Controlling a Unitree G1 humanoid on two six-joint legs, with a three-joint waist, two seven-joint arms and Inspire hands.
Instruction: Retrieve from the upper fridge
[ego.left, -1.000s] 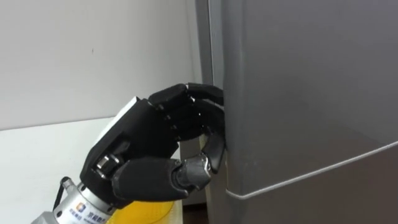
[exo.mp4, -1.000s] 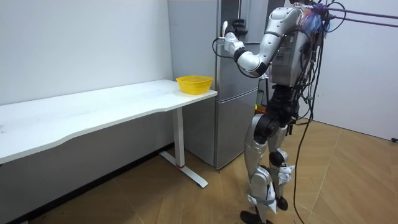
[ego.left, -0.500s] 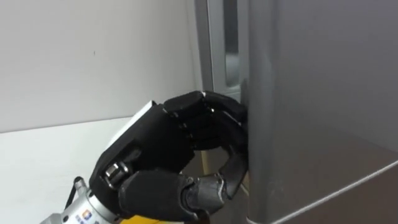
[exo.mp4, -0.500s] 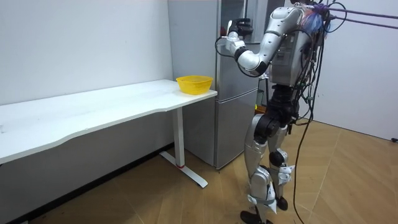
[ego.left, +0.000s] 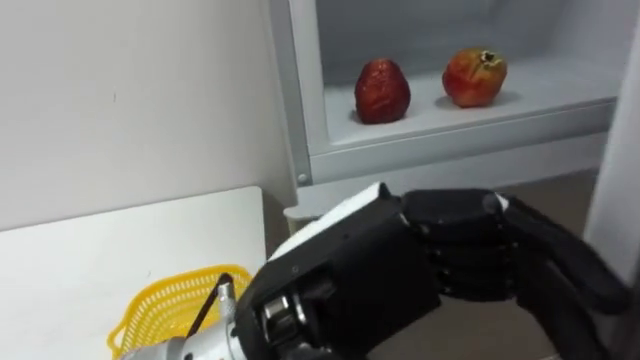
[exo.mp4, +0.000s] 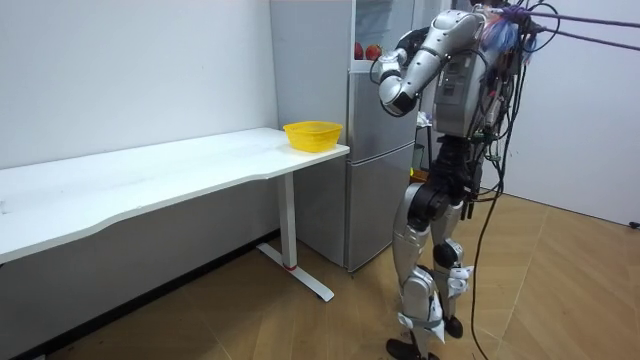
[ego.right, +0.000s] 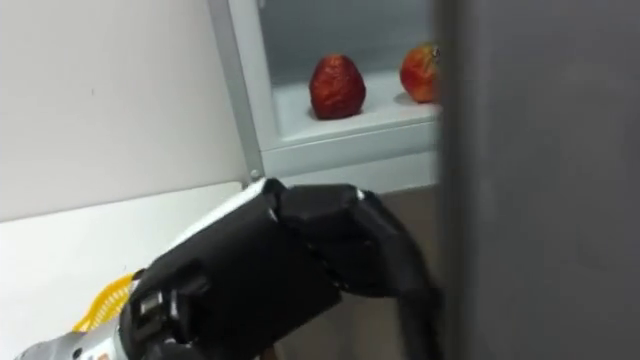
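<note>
The upper fridge door (ego.right: 540, 180) stands open, its grey slab filling the right of the right eye view. On the white shelf (ego.left: 470, 115) inside sit a dark red fruit (ego.left: 382, 91) and, to its right, an orange-red fruit (ego.left: 474, 77) with a small crown. My left hand (ego.left: 400, 280) is low in front of the shelf, with its black fingers (ego.right: 395, 265) curled round the door's edge. In the room view I stand upright facing the fridge (exo.mp4: 375, 180), left arm bent up near my chest.
A yellow mesh basket (ego.left: 170, 310) sits on the end of the white table (ego.left: 60, 270), just left of the fridge. A bare white wall (ego.left: 130, 90) runs behind the table. The open door takes up the space to my right.
The upper door has swung open toward me with my left hand on its edge. My arm drew back toward my chest. The shelf and both fruits came into sight.
</note>
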